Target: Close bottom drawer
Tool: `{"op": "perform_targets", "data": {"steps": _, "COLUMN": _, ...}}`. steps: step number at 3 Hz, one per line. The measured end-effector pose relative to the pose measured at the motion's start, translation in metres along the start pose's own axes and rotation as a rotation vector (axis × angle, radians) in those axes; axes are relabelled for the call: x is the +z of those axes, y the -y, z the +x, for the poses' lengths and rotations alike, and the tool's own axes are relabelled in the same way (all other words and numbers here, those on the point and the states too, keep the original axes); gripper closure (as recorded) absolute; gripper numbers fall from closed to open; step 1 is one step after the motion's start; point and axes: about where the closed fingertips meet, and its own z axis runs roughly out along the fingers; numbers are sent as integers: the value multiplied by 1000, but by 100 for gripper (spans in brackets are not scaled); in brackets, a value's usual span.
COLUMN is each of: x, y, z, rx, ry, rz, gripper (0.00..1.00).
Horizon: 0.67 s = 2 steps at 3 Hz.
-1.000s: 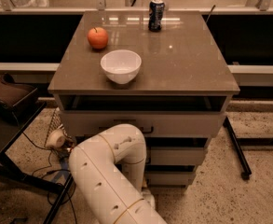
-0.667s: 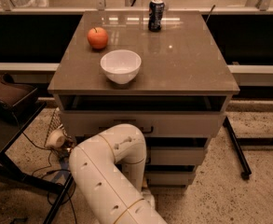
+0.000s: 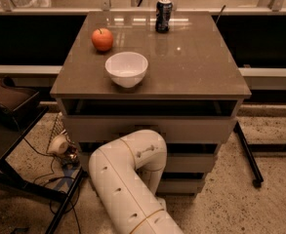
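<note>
The cabinet has three pale drawer fronts under a brown top (image 3: 196, 67). The bottom drawer (image 3: 181, 186) is the lowest front, and only its right part shows beside my arm. My white arm (image 3: 125, 179) rises from the lower edge, bends at the elbow and turns back down against the cabinet's lower front. My gripper is hidden behind that arm, low in front of the drawers. The bottom drawer's handle is covered too.
On the cabinet top stand a white bowl (image 3: 126, 68), an orange-red apple (image 3: 102, 39) and a dark can (image 3: 163, 15). A dark stand with cables (image 3: 15, 145) and small objects on the floor (image 3: 59, 144) lie to the left. A black leg (image 3: 247, 152) slants at right.
</note>
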Motion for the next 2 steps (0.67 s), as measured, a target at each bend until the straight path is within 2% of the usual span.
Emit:
{"op": "perform_targets", "data": {"steps": 1, "x": 11, "y": -3, "z": -6, "rx": -3, "ry": 40, "rz": -33, "gripper": 50}}
{"op": "perform_targets", "data": {"steps": 2, "x": 11, "y": -3, "z": -6, "rx": -2, "ry": 40, "rz": -33, "gripper": 73}}
